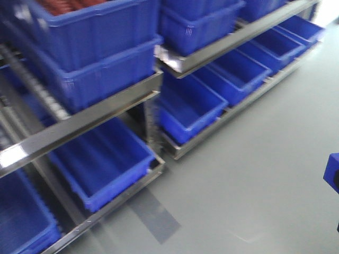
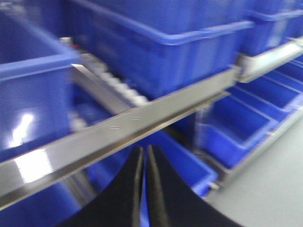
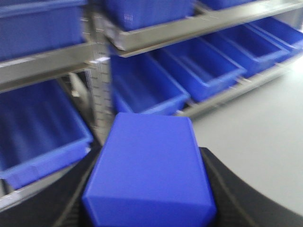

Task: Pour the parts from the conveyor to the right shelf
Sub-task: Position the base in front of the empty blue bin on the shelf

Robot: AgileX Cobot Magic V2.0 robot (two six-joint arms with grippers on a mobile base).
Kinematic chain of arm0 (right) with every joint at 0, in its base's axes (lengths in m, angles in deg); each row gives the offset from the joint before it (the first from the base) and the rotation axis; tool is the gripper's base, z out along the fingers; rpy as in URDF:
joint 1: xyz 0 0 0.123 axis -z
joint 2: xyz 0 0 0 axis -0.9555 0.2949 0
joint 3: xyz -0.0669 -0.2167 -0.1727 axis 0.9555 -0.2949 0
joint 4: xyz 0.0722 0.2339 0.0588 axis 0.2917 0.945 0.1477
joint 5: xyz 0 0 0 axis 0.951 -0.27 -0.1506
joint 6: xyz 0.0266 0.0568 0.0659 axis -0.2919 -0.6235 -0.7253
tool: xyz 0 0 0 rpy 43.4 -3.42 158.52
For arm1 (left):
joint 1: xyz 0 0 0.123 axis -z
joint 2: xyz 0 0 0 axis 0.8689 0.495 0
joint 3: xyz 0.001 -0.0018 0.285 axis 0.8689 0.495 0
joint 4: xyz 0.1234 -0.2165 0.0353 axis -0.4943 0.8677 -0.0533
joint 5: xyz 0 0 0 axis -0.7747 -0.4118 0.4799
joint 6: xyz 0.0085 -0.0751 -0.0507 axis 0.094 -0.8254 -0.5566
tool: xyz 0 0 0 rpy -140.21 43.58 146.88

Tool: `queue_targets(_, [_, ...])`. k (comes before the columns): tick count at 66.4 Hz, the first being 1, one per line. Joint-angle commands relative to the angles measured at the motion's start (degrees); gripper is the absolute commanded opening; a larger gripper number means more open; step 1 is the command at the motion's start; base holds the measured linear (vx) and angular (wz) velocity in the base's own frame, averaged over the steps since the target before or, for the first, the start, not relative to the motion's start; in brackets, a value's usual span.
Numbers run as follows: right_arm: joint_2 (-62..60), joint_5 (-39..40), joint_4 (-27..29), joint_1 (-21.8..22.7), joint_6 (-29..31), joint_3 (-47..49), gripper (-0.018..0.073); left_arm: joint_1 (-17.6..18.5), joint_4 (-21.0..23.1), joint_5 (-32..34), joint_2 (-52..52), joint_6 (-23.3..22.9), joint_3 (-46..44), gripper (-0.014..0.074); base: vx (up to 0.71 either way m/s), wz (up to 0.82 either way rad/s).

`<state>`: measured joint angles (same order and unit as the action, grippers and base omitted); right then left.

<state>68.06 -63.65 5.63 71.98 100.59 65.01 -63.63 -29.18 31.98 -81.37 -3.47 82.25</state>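
Observation:
A bright-blue block, one of the parts (image 3: 149,184), fills the space between the black fingers of my right gripper (image 3: 151,153), which is shut on it. The same part shows as a blue corner (image 1: 332,172) at the right edge of the front view. My left gripper (image 2: 144,149) is shut with nothing in it, just below a steel rail of the right shelf (image 2: 142,118). White rollers (image 2: 124,88) run under a crate there. The shelf (image 1: 90,119) spans two tiers of big blue crates (image 1: 106,159). The conveyor is out of view. All views are motion-blurred.
Big blue crates (image 3: 142,90) sit on the shelf's lower tier, and more (image 1: 100,32) are stacked on the upper tier, one holding red items (image 1: 63,5). Glossy grey floor (image 1: 254,174) lies in front of the shelf. A steel upright (image 3: 99,85) stands ahead of the held part.

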Motion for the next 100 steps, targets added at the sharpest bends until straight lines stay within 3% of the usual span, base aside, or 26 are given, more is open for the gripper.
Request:
queue_targets(1, [0.56, 4.43, 0.17, 0.45, 0.41, 1.72, -0.0005, 0.08, 0.45, 4.07, 0.77, -0.49, -1.1, -0.0006, 0.22, 0.84])
queue_targets(55, [0.56, 4.43, 0.17, 0.45, 0.41, 1.72, -0.0005, 0.08, 0.45, 4.07, 0.77, -0.49, -1.1, -0.0006, 0.2, 0.76])
queue_targets(100, [0.56, 4.43, 0.17, 0.45, 0.41, 1.72, -0.0005, 0.08, 0.45, 4.07, 0.77, -0.49, -1.1, -0.0006, 0.19, 0.15])
